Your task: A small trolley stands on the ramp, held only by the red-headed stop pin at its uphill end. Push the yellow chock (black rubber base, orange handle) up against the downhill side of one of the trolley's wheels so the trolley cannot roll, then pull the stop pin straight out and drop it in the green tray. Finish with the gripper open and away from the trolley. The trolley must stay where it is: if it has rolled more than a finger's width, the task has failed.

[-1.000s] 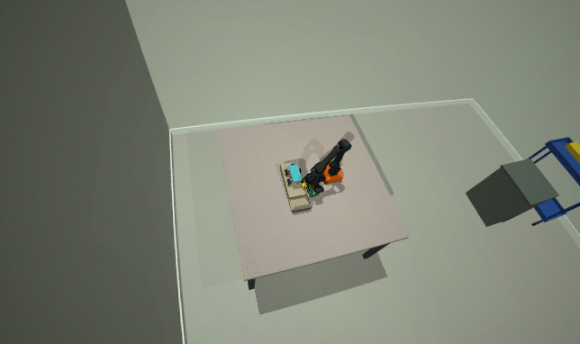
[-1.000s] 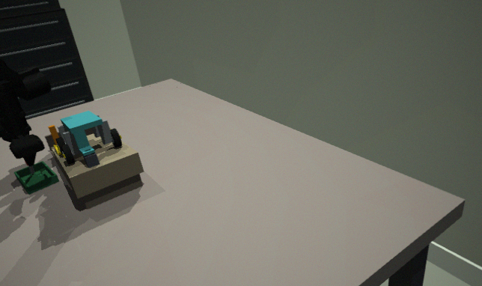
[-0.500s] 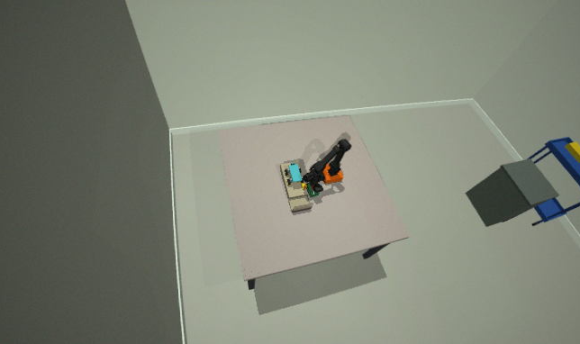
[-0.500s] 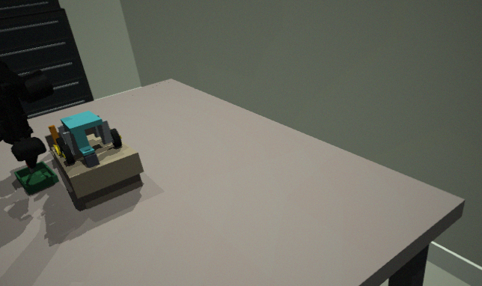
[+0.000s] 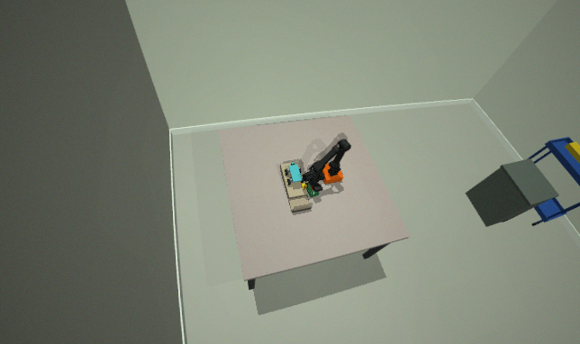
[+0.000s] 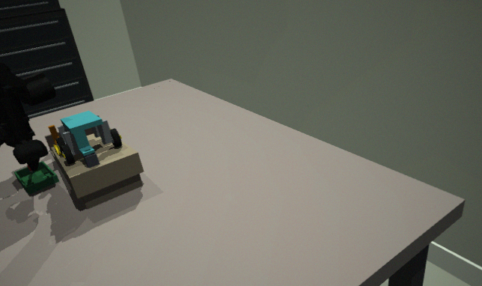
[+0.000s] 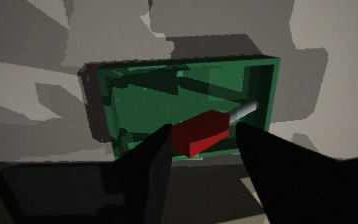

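Observation:
The red-headed stop pin (image 7: 200, 132) lies tilted in the green tray (image 7: 130, 100) (image 6: 43, 183) (image 5: 312, 193), with its grey shaft pointing to the tray's right wall. My gripper (image 7: 203, 129) (image 6: 32, 165) hangs low over the tray. It is open, with a gap only on the right side of the pin's head. The teal trolley (image 6: 81, 121) (image 5: 294, 171) stands on the tan ramp (image 6: 107, 172) (image 5: 300, 204) beside the tray. The yellow chock with its orange handle (image 6: 53, 132) sits against a wheel on the trolley's far side, partly hidden.
The arm's orange base (image 5: 333, 175) stands on the table next to the tray. A dark drawer cabinet (image 6: 36, 45) is behind the table. A grey box (image 5: 512, 191) and a blue cart (image 5: 566, 167) stand on the floor far to the right.

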Available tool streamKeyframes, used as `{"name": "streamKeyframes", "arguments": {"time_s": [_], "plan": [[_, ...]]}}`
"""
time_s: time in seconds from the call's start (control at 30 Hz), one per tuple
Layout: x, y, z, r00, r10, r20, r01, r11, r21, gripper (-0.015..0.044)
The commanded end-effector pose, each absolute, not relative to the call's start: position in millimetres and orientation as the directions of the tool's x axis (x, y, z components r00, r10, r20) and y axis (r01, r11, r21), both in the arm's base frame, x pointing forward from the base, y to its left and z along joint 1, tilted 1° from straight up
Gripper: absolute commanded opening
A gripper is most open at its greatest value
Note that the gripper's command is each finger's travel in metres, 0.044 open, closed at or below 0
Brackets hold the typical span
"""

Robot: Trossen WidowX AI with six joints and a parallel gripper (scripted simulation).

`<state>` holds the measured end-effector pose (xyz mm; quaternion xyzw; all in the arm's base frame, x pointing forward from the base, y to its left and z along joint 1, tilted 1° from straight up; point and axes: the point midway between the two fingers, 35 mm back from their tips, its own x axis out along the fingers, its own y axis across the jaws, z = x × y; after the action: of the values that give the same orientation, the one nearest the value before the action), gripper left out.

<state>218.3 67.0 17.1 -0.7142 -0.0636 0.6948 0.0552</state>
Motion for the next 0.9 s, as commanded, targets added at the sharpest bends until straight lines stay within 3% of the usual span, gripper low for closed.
{"name": "streamKeyframes", "arguments": {"time_s": [0.0,0.7,0.87], "plan": [[218,66,15,0.024,0.174,-0.985,0.02,-0.985,-0.173,0.019],[218,55,5,0.024,0.173,-0.985,0.02,-0.985,-0.172,0.019],[219,56,8,0.029,0.167,-0.986,0.015,-0.986,-0.167,0.0321]]}}
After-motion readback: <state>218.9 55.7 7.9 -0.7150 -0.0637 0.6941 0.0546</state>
